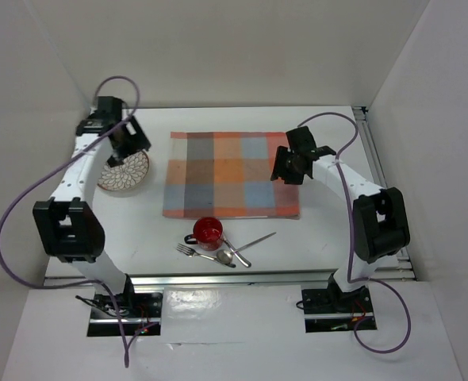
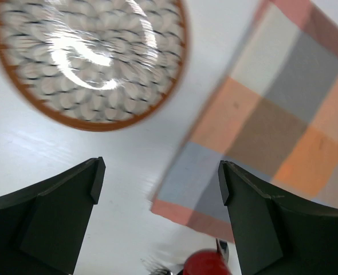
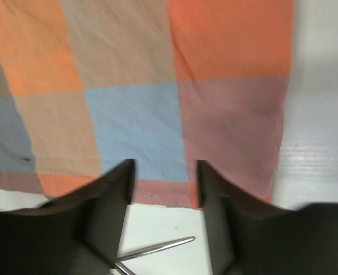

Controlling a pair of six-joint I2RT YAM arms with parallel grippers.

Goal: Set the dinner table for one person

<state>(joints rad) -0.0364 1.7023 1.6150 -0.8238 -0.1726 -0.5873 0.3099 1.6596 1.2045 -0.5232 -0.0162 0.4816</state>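
Presently, left jaws stand wide above the tabletop, near the plate; right jaws narrowly apart, empty, over the mat's right part.

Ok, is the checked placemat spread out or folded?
Spread out: the checked placemat lies flat on the white table as one full rectangle, with no folds visible.

Checked mat lies flat in the middle. Round plate w/ petal pattern sits left of it, not touching. Red cup is just by the mat's near edge. Fork, spoon & thin silver stick lie by the cup.
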